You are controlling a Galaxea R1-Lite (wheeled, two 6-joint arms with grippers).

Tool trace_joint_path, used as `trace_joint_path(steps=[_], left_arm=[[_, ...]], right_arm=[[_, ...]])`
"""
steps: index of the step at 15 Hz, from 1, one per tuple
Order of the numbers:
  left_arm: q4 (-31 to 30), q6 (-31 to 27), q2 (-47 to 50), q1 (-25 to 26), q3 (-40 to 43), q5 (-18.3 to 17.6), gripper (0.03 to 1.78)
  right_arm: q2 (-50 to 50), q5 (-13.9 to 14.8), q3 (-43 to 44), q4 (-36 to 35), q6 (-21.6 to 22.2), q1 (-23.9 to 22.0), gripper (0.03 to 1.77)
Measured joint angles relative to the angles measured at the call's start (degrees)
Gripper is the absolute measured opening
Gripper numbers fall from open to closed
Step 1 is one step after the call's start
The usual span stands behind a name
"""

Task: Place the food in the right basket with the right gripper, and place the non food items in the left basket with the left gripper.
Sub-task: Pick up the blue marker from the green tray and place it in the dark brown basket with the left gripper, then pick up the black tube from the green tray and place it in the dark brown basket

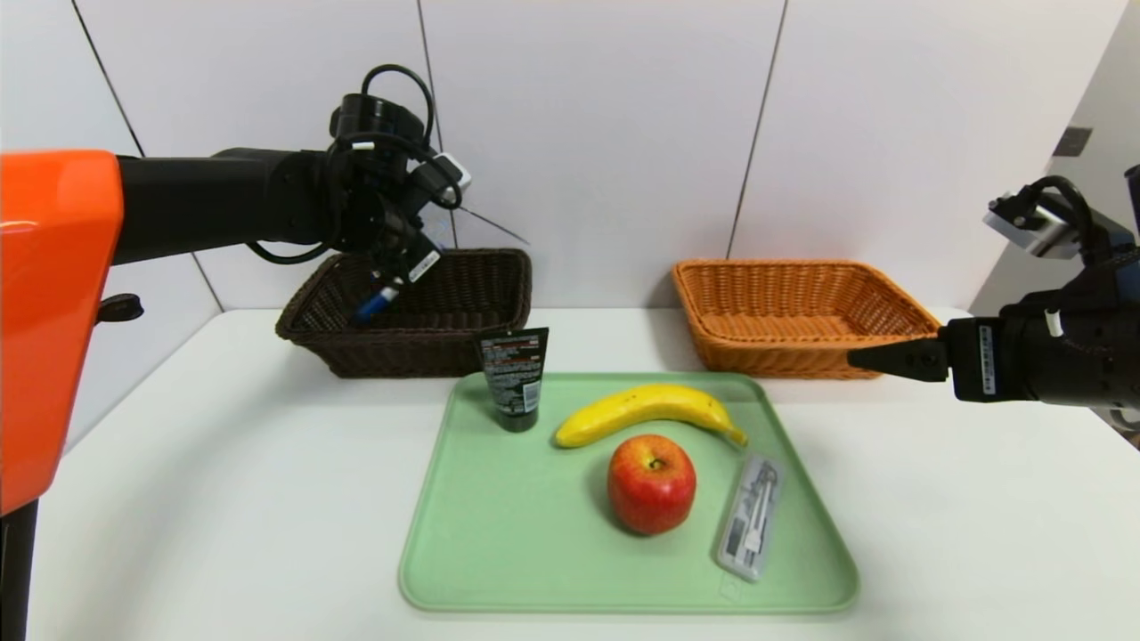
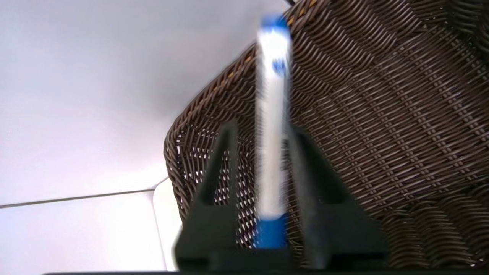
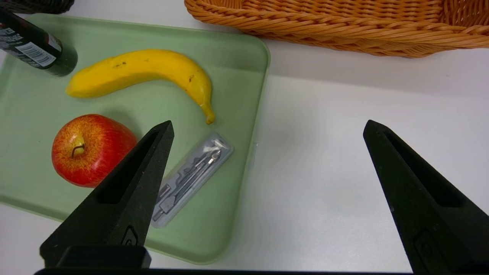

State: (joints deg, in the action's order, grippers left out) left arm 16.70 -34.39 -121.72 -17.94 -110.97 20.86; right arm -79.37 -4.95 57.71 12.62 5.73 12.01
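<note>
1. White tabletop (image 1: 223, 499) carries everything we see, smooth and matte.
2. Pale green plastic tray (image 1: 499, 552), rounded at the corners, lies in the middle.
3. Dark brown wicker basket (image 1: 463, 329) stands at the back on our left; the orange wicker basket (image 1: 793, 312) at the back on our right. Both are rectangular with flared sides.
4. Our left gripper (image 1: 392, 283) hangs over the dark basket. Its jaws stand slightly apart, and the blurred white marker (image 2: 272, 126) with a blue cap sits between them, pointing down into the basket; we cannot tell whether it is gripped.
5. Our right gripper (image 3: 267, 130) hovers off the tray's right edge, jaws wide apart and holding nothing.
6. On the tray, the yellow banana (image 1: 646, 411) lies crosswise, stem to the right.
7. The red apple (image 1: 651, 483) sits just in front of it, stem up.
8. The black tube (image 1: 515, 378) stands cap-down at the far left corner; its label shows a barcode, but the print is unreadable.
9. The clear flat case (image 1: 751, 516) lies lengthwise near the right rim.
</note>
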Motion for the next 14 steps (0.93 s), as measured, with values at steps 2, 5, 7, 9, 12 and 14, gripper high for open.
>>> trace_joint_path(steps=[2,5,7,9,12,14], left_arm=[[0.1,0.1,0.1,-0.1,0.2,0.0,0.88],[-0.3,0.4,0.7,-0.1,-0.2,0.0,1.14],[-0.5,3.8,1.8,-0.1,-0.4,0.0,1.27],[-0.6,10.2,3.3,-0.2,-0.4,-0.1,1.37],[1.2,22.3,5.6,-0.6,-0.3,-0.3,1.48],[4.5,29.8,7.6,-1.6,-0.2,-1.6,1.53]], right_arm=[[0.0,0.0,0.0,0.0,0.1,0.0,1.71],[0.1,0.0,0.0,0.0,0.2,-0.1,1.71],[0.1,0.0,-0.1,0.0,0.3,-0.1,1.71],[0.2,0.0,-0.1,0.0,0.3,-0.2,1.71],[0.3,0.0,0.0,0.0,1.2,-0.1,1.71],[0.4,0.0,0.0,0.0,1.1,-0.1,1.71]])
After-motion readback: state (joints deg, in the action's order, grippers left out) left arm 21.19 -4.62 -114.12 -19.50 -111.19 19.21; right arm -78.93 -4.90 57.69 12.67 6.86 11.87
